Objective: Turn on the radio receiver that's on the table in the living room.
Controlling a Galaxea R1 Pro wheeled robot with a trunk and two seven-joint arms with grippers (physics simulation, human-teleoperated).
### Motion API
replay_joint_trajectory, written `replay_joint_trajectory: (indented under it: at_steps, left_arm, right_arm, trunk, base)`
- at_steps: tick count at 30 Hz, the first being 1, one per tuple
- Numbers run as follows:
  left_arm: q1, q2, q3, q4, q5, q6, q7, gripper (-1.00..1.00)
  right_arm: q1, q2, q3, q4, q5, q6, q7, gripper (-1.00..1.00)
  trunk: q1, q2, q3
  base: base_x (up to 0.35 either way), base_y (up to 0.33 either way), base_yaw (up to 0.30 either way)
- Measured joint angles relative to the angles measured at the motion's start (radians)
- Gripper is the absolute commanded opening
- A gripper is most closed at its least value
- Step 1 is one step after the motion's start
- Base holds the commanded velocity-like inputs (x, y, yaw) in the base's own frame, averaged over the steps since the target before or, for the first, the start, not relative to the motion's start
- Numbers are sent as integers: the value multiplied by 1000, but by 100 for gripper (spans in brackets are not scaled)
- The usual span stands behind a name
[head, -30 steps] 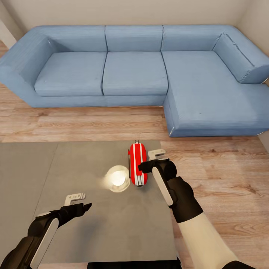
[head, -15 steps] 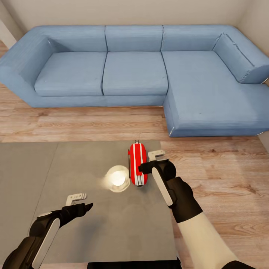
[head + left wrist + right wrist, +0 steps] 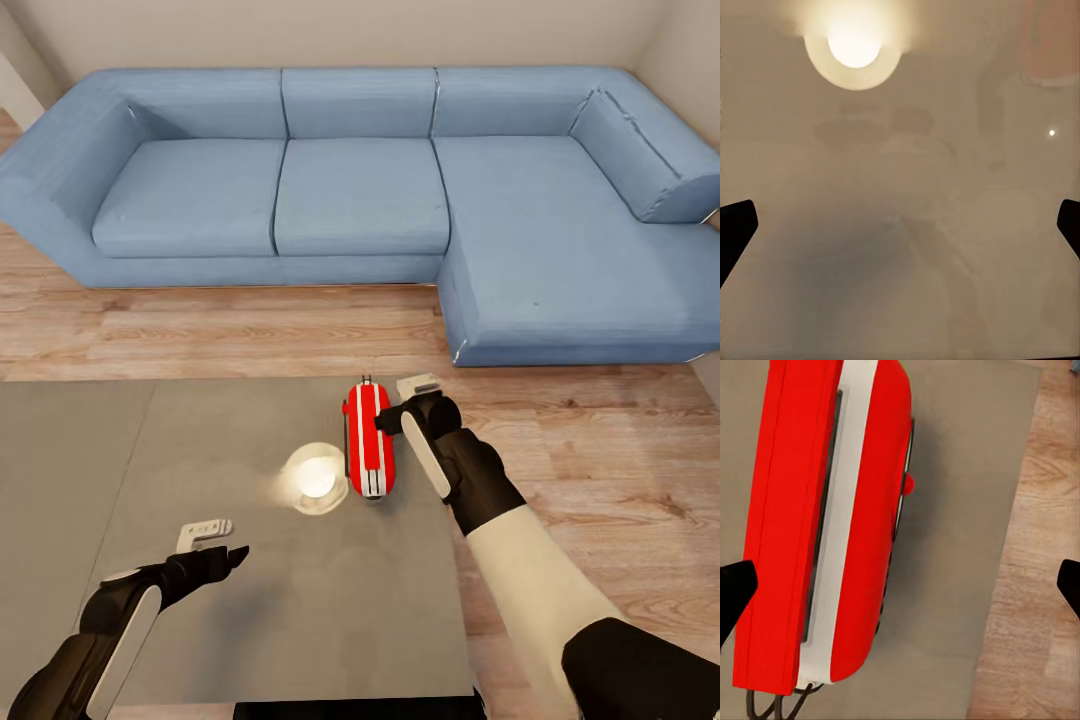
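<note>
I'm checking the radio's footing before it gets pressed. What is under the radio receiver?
The radio receiver stands on the table, near its far right corner, on the glossy grey top. The contact patch beneath it is hidden by its red body. The right tool hovers beside it.

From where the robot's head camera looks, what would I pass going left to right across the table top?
Left claw → round bright lamp reflection → red radio receiver → right claw near the table's right edge → wood floor.
</note>
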Motion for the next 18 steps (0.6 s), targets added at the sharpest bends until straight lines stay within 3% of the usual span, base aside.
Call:
replay_joint_trajectory:
  at_steps: [5,9,11,18]
  left_arm:
    - [0,0,0,1,0,0,0,100]
    - [0,-1,0,1,0,0,0,100]
    - [0,-1,0,2,0,0,0,100]
    - [-1,-2,0,2,0,-1,0,100]
  right_arm:
    - [-8,0,0,4,-21,-6,6,100]
    - [-27,0,0,8,-129,-12,5,100]
    - [-37,0,0,18,-146,-20,4,100]
    - [-127,0,1,219,-187,-125,3,100]
  trunk:
    - [0,0,0]
    - [0,0,0]
    - [0,0,0]
    - [0,0,0]
  base:
    - [0,0,0]
    - [0,0,0]
    - [0,0,0]
    - [0,0,0]
